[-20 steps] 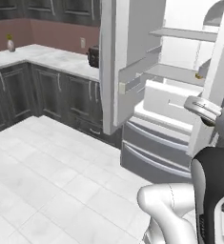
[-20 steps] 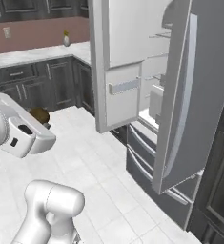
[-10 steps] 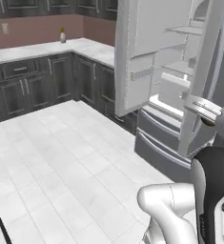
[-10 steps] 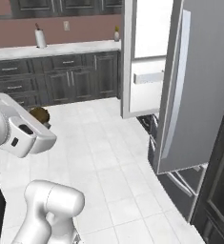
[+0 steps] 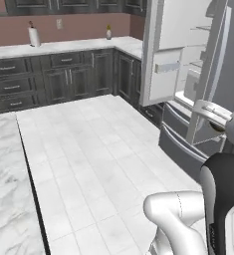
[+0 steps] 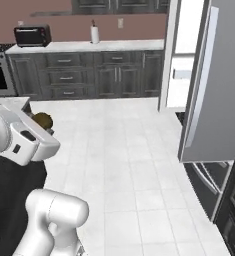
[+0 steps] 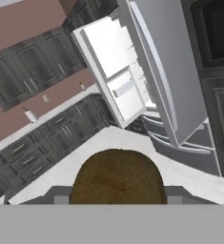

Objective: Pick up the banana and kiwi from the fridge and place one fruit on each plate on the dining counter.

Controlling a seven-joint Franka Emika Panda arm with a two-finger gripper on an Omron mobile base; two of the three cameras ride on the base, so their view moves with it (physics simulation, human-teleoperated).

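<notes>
The fridge (image 5: 198, 74) stands with both doors swung open at about 2 o'clock in the left base view, its lower drawers shut; in the right base view its grey door face fills the 3 o'clock side, and in the hand view it sits at about 1 o'clock. The base faces away from it, across bare white floor tiles (image 5: 103, 164), so the fetching of 1 fruit looks finished and the carrying leg looks under way.

The dining bench (image 5: 9, 194), white marble with grey veins, comes in at 8 o'clock in the left base view. No plate can be made out on the stretch visible, so the setting-down is not yet done.

The wall counters (image 6: 89, 47) with dark cabinets run along the back, carrying a toaster (image 6: 33, 35) at 11 o'clock and a paper-towel roll (image 6: 94, 34) near 12 o'clock in the right base view.

The gripper (image 6: 45, 129) sits at 9 o'clock in the right base view, jaws closed on the kiwi (image 7: 117, 177), a dull brown egg shape bulging up at 6 o'clock in the hand view and peeping over the white hand in the right base view.

By my reckoning 1 of 2 fruits is in hand and 0 are placed. The banana is probably inside the fridge, though the shelves are too small and pale to tell. Left: reach a plate, release the kiwi, return for the banana, place it on the other plate.
</notes>
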